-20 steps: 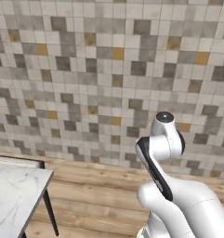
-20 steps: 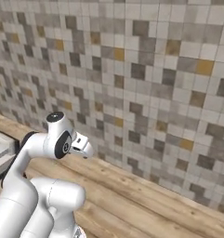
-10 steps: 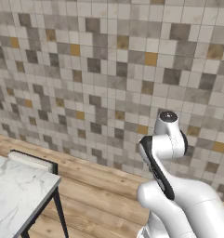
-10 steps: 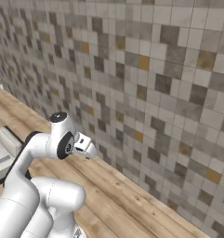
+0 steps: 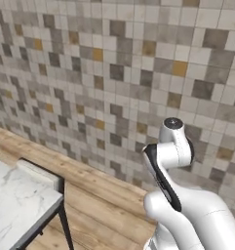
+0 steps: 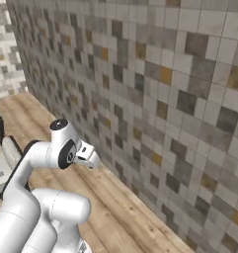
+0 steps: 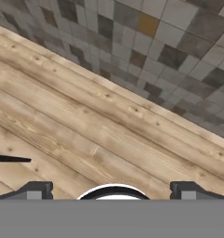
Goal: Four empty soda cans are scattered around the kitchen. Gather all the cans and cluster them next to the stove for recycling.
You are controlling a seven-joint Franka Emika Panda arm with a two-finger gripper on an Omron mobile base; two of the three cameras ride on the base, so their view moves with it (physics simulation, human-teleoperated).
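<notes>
Item: claw, jaws apart, empty. We face mosaic wall, wood floor; can gathering apparently outstanding.

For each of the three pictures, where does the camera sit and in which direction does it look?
Left base view: behind the arm's left, facing the multicoloured mosaic tile wall; white arm lower right, white marble table lower left.
Right base view: behind the arm's right, facing that wall; arm lower left.
Hand view: on the hand, looking down at the wood plank floor; open gripper at the bottom.
All share wall and floor.
</notes>
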